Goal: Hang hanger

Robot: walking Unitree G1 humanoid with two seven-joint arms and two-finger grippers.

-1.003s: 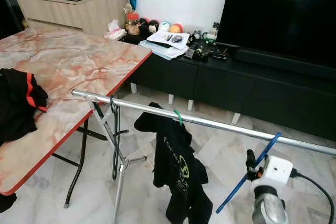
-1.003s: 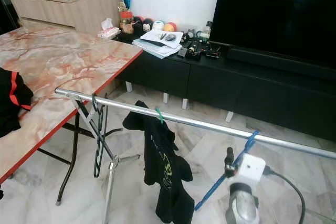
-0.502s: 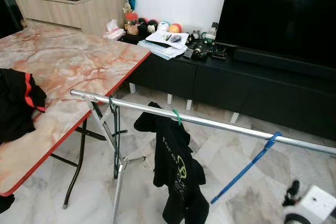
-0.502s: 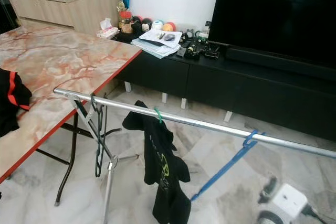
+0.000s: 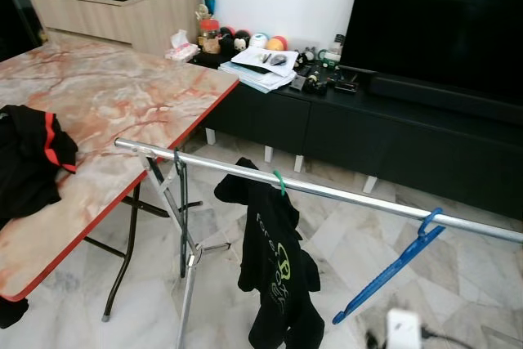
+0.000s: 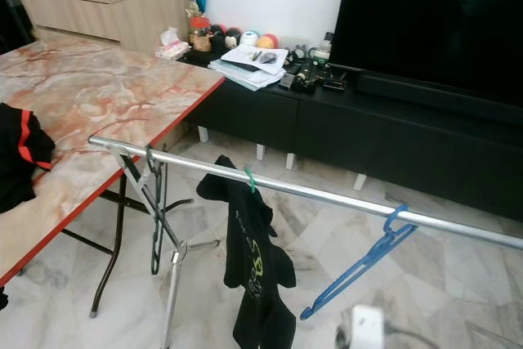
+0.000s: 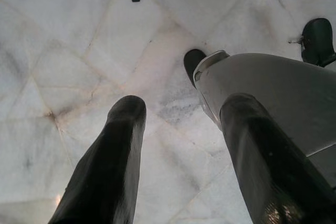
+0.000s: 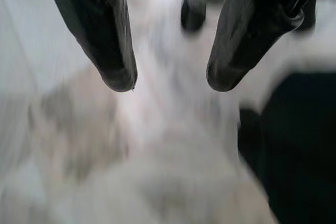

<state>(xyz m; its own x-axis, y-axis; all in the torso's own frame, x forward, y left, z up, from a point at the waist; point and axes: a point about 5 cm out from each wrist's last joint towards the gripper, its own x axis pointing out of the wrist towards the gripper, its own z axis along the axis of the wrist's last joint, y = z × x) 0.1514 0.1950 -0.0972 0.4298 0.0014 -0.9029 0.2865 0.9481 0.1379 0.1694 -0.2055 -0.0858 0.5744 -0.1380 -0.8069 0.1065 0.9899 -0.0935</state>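
A blue hanger (image 5: 391,277) hangs by its hook from the silver rail (image 5: 351,196) near the rail's right end, tilted down to the left, with nothing holding it. Further left on the rail a black T-shirt (image 5: 275,271) hangs on a green hanger (image 5: 279,181), and a dark bare hanger (image 5: 180,218) hangs near the left end. My right wrist's white housing (image 5: 402,328) sits low below the blue hanger. My right gripper (image 8: 169,82) is open over the blurred floor. My left gripper (image 7: 184,108) hangs open above the marble floor beside my own leg (image 7: 273,103).
A marble-patterned folding table (image 5: 122,104) stands at the left, carrying a black garment with red trim (image 5: 29,161). The rack's crossed legs (image 5: 189,263) stand under the rail's left end. A black TV cabinet (image 5: 368,132) with clutter and a large TV (image 5: 441,22) lines the far wall.
My right arm has dropped away from the blue hanger to the bottom edge of the view. The blue hanger stays hooked on the rail by itself.
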